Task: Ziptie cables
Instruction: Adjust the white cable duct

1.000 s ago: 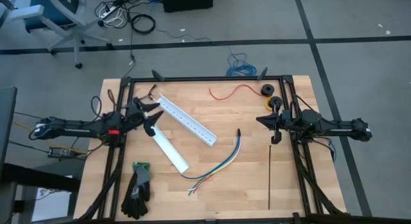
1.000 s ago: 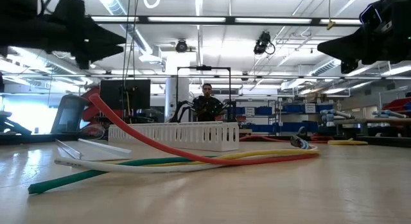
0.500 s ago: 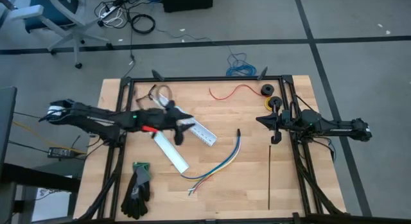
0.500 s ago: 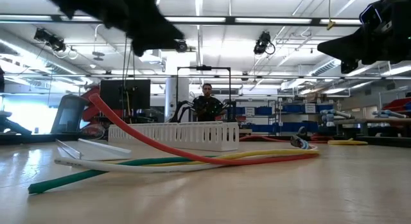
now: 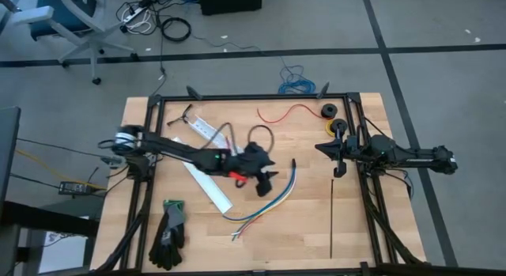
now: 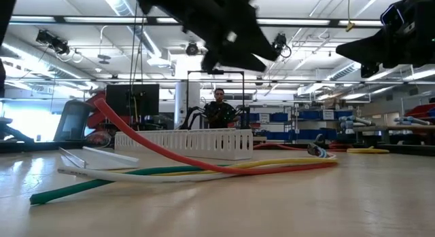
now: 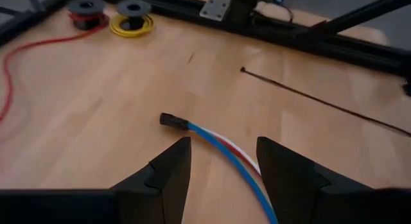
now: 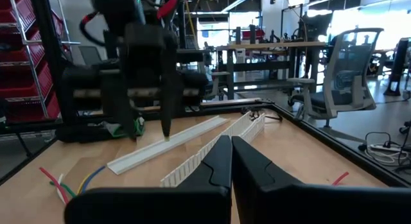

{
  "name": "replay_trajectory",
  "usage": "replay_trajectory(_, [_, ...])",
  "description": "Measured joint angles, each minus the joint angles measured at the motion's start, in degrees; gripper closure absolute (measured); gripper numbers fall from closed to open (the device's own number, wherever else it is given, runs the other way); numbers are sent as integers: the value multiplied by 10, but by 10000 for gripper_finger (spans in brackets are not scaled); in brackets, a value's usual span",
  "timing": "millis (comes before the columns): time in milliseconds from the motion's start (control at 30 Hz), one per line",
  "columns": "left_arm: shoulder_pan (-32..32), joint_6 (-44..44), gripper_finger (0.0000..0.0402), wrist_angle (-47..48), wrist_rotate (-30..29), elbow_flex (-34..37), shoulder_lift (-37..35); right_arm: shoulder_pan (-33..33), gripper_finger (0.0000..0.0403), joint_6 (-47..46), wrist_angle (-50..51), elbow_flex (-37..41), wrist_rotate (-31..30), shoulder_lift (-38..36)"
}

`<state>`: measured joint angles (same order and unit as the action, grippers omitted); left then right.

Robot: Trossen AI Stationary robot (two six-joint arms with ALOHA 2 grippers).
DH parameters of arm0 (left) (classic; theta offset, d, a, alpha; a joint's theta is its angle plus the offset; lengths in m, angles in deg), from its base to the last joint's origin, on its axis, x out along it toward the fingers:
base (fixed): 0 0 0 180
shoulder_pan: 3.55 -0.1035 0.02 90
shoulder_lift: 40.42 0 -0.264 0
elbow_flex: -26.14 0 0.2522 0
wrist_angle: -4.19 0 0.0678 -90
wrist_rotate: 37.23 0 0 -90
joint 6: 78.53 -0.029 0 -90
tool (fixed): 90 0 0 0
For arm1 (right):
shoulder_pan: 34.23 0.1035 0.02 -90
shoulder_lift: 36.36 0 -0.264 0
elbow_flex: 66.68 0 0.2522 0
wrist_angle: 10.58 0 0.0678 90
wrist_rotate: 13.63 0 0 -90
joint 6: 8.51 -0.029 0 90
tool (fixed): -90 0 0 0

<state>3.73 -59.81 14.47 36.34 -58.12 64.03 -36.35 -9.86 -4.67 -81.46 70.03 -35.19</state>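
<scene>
Fingers of the left gripper point(image 7: 221, 163) stand spread with nothing between them, hanging above the counter point(image 5: 316, 221) near its middle. Just ahead of them lies the dark-sleeved end of the cables point(image 7: 221, 147), and the blue, white and red strands run back from that sleeve under the gap between the fingers without touching them. In the high view the left gripper point(image 5: 262, 179) sits just beside the upper stretch of the cables point(image 5: 269, 203), which curve away from the fingers to loose, splayed ends lower on the counter. Behind the fingers, under the outstretched left arm, lie the white slotted channel point(image 5: 207, 130) and its flat white cover strip point(image 5: 207, 187), and further back a pair of dark gloves point(image 5: 168, 231) rests near the counter's edge. Well ahead of the fingers a long thin black ziptie point(image 7: 321, 102) lies straight on the wood, and beyond it sit a red wire spool point(image 7: 86, 6) and a yellow one point(image 7: 131, 8), with a thin red wire point(image 5: 286, 111) trailing off. Fingers of the right gripper point(image 8: 231, 161) are pressed together on nothing, and that gripper point(image 5: 340, 167) waits above the counter's right side, well apart from the cables.
</scene>
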Motion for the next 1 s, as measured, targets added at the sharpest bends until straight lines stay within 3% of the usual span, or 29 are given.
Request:
replay_trajectory(433, [6, 83, 213, 77, 13, -188, 193, 0, 401, 0, -2, 0, 0, 0])
replay_trajectory(700, [6, 135, 213, 77, 17, -215, 243, 0, 401, 0, -2, 0, 0, 0])
replay_trajectory(1000, [10, 110, 219, 78, 19, -243, 277, 0, 401, 0, -2, 0, 0, 0])
